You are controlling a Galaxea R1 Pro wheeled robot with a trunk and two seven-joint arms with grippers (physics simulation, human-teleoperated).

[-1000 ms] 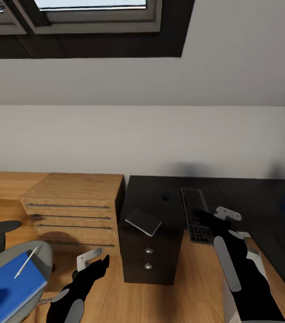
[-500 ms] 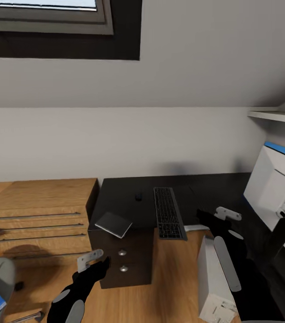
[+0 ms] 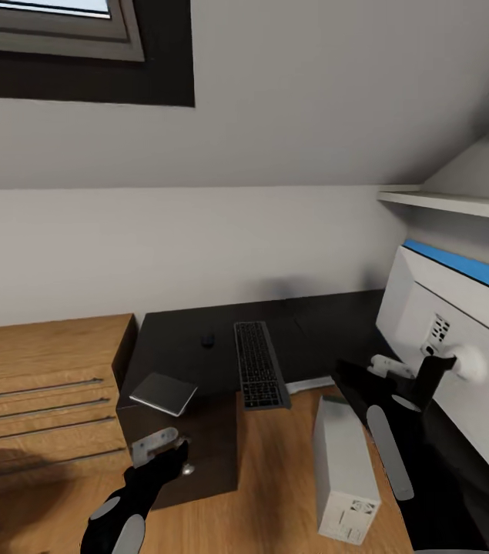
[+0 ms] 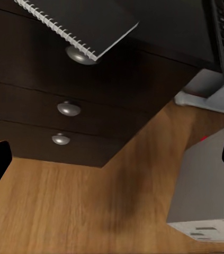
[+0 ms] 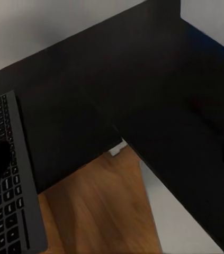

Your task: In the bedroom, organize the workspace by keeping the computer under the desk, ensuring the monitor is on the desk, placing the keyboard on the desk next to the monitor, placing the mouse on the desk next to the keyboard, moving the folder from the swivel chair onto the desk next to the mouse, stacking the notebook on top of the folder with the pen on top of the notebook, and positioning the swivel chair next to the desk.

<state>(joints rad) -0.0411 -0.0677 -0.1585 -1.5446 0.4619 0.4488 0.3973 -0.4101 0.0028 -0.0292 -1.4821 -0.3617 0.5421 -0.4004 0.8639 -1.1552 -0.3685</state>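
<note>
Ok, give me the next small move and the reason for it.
Probably swing the empty right tool toward the near end of the slim black keyboard, which overhangs the front edge of the glossy black desk. The keyboard lies well apart from the wide white-backed monitor, so it likely needs sliding closer, and that tool hangs open nearest it.

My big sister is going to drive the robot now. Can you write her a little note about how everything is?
Left gripper and right gripper: both open, holding nothing.
On the desk: keyboard, mouse, and notebook overhanging the front corner.
Computer stands on the floor by the desk.
Monitor sits at the right end.
Left: bring folder, pen and chair, then stack.
</note>
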